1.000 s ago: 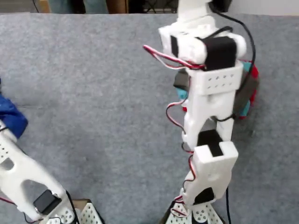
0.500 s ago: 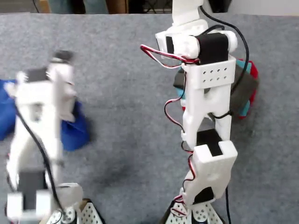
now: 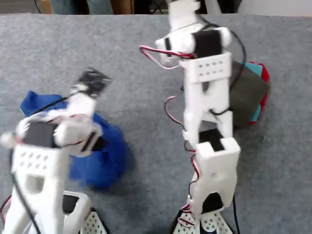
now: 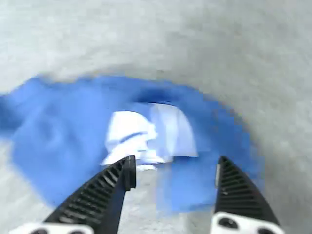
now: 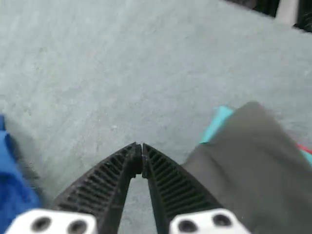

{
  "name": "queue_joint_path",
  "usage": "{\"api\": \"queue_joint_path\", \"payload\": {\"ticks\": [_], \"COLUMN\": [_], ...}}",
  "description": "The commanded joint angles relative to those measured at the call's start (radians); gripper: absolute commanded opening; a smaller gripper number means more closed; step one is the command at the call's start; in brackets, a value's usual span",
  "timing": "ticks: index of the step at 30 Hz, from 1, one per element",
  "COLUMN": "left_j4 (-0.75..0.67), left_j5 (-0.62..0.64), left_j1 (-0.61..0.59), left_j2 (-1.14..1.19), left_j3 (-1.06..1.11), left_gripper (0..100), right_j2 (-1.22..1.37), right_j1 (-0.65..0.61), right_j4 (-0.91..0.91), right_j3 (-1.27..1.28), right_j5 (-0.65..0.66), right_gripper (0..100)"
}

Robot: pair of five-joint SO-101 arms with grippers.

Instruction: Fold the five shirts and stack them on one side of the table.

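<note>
Left claw: released, jaws spread wide, hanging over the blue shirt with nothing between them. Shirt lies on the near left part of the bench as a crumpled, unfolded heap, with a white patch showing in its middle just ahead of the jaw tips. Judged light and limp. It will sag and bunch from any single pinch, so a grab at the middle of the heap would lift only a wad. Better hold is likely an outer edge, at a shoulder or hem corner, so the cloth can be drawn flat across the felt-like bench surface, which looks grippy enough to drag on the fabric. No clear hem or collar can be made out in the lump. Right claw: clenched, tips together, empty, above bare bench. Just beside it, on the right side of the bench, sits the stack: a dark grey shirt on top, a teal edge and a red edge peeking from beneath. The stack looks soft and easily nudged askew.
</note>
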Motion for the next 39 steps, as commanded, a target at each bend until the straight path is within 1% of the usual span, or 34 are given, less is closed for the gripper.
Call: {"api": "queue_joint_path", "payload": {"ticks": [1,3,5,8,10,13,16,19,20,22,23,24,27,33,37,39], "left_j4": [0.0,-0.043,-0.104,-0.272,-0.4,-0.583,-0.704,-0.727,-0.729,-0.729,-0.729,-0.729,-0.723,-0.72,-0.712,-0.671], "left_j5": [-0.018,-0.026,-0.074,-0.123,-0.147,-0.204,-0.245,-0.275,-0.279,-0.278,-0.278,-0.278,-0.278,-0.272,-0.186,-0.137], "left_j1": [-0.311,-0.496,-0.69,-0.958,-1.099,-1.242,-1.319,-1.339,-1.339,-1.336,-1.333,-1.322,-1.283,-1.141,-1.02,-0.949], "left_j2": [-0.109,-0.121,-0.12,-0.087,-0.051,0.017,0.075,0.13,0.149,0.18,0.195,0.207,0.244,0.311,0.361,0.394], "left_j3": [-0.002,0.05,0.122,0.254,0.337,0.437,0.481,0.487,0.487,0.487,0.487,0.487,0.487,0.487,0.461,0.41], "left_gripper": [29,29,29,29,29,29,29,29,29,29,29,29,29,29,29,29], "right_j2": [0.045,0.082,0.127,0.2,0.257,0.351,0.43,0.496,0.515,0.535,0.536,0.535,0.498,0.374,0.268,0.206], "right_j1": [-0.104,-0.192,-0.284,-0.42,-0.497,-0.588,-0.631,-0.638,-0.634,-0.606,-0.591,-0.571,-0.491,-0.252,-0.109,-0.057], "right_j4": [0.0,0.0,-0.003,-0.006,-0.017,-0.02,-0.02,-0.023,-0.031,-0.049,-0.055,-0.052,-0.002,0.005,0.005,0.003], "right_j3": [-0.001,-0.001,-0.005,-0.01,-0.005,-0.01,-0.01,-0.01,-0.012,-0.012,-0.012,-0.012,-0.041,-0.033,0.091,0.197], "right_j5": [-0.006,-0.008,-0.009,-0.006,-0.002,-0.002,-0.002,0.0,0.0,0.002,0.002,0.002,-0.002,-0.009,-0.009,-0.002], "right_gripper": [10.6,17.9,22.4,22.7,22.1,21.4,21.4,17.6,13.9,3.0,0.8,3.1,1.4,1.2,1.2,1.2]}}
